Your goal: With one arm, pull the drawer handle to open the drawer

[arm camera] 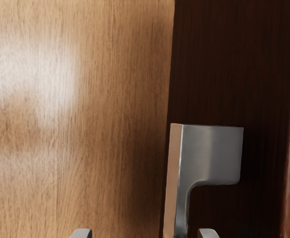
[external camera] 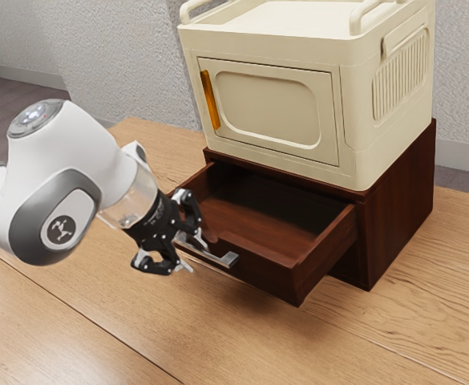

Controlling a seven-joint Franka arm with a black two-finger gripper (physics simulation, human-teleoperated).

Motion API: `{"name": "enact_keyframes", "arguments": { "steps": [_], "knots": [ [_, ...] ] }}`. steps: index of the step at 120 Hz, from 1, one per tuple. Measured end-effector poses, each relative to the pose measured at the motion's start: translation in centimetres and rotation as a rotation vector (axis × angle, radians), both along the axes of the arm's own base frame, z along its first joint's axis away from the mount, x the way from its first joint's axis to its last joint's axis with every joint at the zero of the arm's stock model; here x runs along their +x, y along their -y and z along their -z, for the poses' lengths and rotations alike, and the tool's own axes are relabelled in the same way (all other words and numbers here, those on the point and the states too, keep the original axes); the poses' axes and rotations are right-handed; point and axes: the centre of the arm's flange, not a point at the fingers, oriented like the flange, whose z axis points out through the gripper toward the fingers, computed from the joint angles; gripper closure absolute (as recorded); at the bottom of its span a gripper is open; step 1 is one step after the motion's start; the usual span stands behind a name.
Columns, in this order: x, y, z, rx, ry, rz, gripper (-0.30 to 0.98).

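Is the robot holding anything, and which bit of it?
Nothing is held: the silver handle is between the open fingers, but they aren't squeezing it.

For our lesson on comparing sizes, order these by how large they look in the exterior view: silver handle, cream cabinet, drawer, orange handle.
1. Cream cabinet
2. Drawer
3. Silver handle and orange handle: too close to rank, as the silver one is partly hidden.

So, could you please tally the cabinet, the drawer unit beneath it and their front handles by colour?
Cream: 1, the cabinet
Dark brown: 1, the drawer unit
Orange: 1, the door handle
Silver: 1, the drawer handle
Total: 4
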Motion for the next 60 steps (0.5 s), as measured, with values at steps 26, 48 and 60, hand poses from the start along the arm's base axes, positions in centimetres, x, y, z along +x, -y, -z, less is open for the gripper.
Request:
{"name": "enact_keyframes", "arguments": {
  "steps": [26, 48, 60],
  "knots": [
    [1.9, -0.7, -14.7, 0.071, 0.136, 0.004, 0.34],
    [-0.4, -3.7, -19.8, 0.088, -0.103, -0.052, 0.14],
    [-1.2, -3.5, -18.1, 0.084, -0.235, -0.044, 0.09]
  ]
}}
